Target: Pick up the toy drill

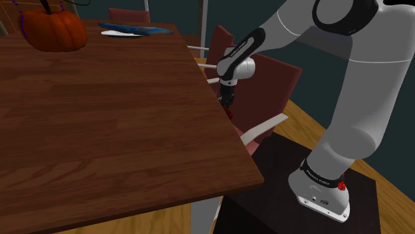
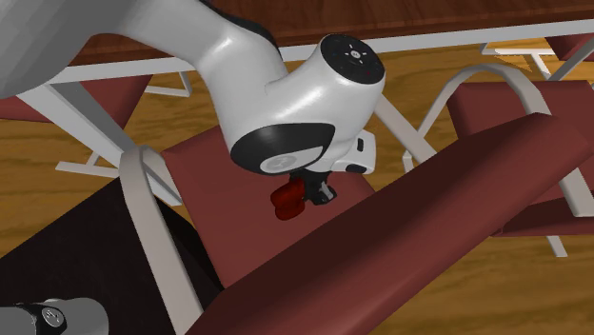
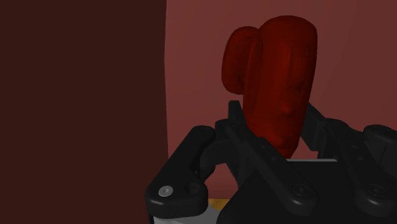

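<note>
Table [image 1: 100,119], one, dark brown wood, takes up the shoulder view's left and middle. Arm [image 1: 359,100], one, white with dark joints, rises from the dark box stand [image 1: 266,193] at near right and bends down past the table's right edge. Chairs, three counted, all dark red with pale frames: far chair [image 1: 130,13] at the table's far end, middle chair [image 1: 219,41] and near chair [image 1: 273,80] along the right side. Pumpkin [image 1: 56,30], one, orange, on the far left of the table. Plate [image 1: 113,34], one, white, right of the pumpkin on the far edge, with one blue item [image 1: 136,29] lying on it; cannot tell what that item is. Toy drill [image 3: 280,89], one, solid dark red with rounded lumps, sits in the gripper [image 2: 314,193] below table height, just right of the table edge and over the near chair's seat. Black jaws are closed narrow and clamp the drill's lower part; its bulky end sticks out past the fingertips. Second exterior view shows the drill under the white wrist with the red seat behind it; cannot tell whether it touches the seat.
</note>
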Tool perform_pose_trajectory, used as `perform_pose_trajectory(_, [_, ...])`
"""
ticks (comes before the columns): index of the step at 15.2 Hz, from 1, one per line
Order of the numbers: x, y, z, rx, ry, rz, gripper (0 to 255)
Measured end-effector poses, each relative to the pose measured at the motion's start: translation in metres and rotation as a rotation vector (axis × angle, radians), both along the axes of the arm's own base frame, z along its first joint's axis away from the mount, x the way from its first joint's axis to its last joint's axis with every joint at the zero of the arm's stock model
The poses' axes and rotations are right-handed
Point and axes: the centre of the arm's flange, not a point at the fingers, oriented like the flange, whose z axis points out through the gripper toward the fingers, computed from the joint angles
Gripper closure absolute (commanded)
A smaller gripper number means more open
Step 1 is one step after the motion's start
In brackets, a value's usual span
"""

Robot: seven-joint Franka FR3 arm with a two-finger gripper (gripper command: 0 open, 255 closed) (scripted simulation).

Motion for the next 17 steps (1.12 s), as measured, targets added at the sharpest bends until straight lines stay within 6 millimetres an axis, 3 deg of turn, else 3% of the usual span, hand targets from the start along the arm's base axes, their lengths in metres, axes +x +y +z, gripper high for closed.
perform_pose_trajectory(4, [0.0, 0.0, 0.009, 0.001, 0.002, 0.001, 255])
perform_pose_trajectory(17, [0.0, 0.001, 0.076, 0.001, 0.001, 0.001, 255])
